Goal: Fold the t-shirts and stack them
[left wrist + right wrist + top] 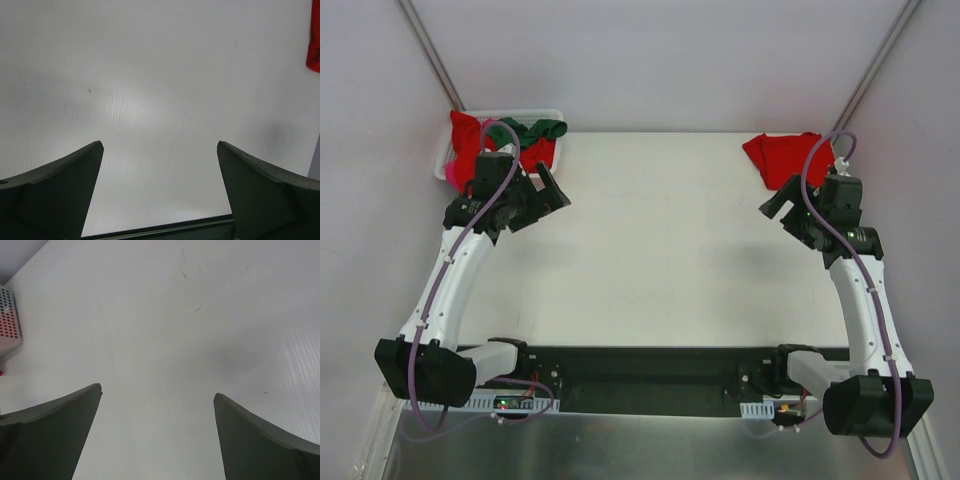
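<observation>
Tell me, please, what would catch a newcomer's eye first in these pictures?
The bright red t-shirt lying at the table's far right corner stands out first. At the far left corner, a white basket holds more red cloth and a dark green shirt. The left gripper and right gripper hang open over bare tabletop.

Basket (556, 113): far-left corner, red t-shirts (467, 140) and green t-shirt (542, 128) inside
Lone red t-shirt (782, 155): far-right worktop (660, 250)
Left gripper (548, 200): empty
Right gripper (778, 204): empty

Red t-shirt (314, 45) cropped by left wrist view's edge, basket (10, 320) cropped in right wrist view
</observation>
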Robot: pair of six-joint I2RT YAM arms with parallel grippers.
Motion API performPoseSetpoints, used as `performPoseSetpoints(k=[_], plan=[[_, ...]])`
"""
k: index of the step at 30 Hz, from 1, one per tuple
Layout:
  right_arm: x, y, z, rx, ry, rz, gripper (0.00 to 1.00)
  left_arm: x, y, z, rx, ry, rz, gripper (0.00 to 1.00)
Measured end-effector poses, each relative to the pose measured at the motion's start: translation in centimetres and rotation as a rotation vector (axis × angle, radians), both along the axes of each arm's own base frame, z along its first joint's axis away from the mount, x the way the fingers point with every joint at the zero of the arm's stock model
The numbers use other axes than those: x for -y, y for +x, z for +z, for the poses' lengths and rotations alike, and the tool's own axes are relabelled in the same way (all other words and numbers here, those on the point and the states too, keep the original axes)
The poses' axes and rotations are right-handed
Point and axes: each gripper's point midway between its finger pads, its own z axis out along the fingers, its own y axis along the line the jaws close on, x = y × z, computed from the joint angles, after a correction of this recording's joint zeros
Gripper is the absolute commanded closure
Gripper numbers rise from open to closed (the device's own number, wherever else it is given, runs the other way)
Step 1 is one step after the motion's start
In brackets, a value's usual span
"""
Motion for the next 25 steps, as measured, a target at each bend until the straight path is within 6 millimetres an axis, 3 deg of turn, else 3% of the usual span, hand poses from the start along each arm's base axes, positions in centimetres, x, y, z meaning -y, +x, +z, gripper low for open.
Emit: performPoseSetpoints(k=[11,20,25], plan=[[0.0,0.2,-0.4,-0.012,-0.003,0.001,0.0,0.0,-0.1,0.3,0.009,-0.005,0.005,0.01],[-0.4,0.7,1.3,0.031,0.003,0.029,0.0,-0.1,0.6,1.7,0.031,-0.043,-0.016,0.01],[-0.5,0.7,1.4,0.035,-0.001,0.042,0.0,-0.1,0.7,1.5,0.02,-0.053,-0.019,0.01]])
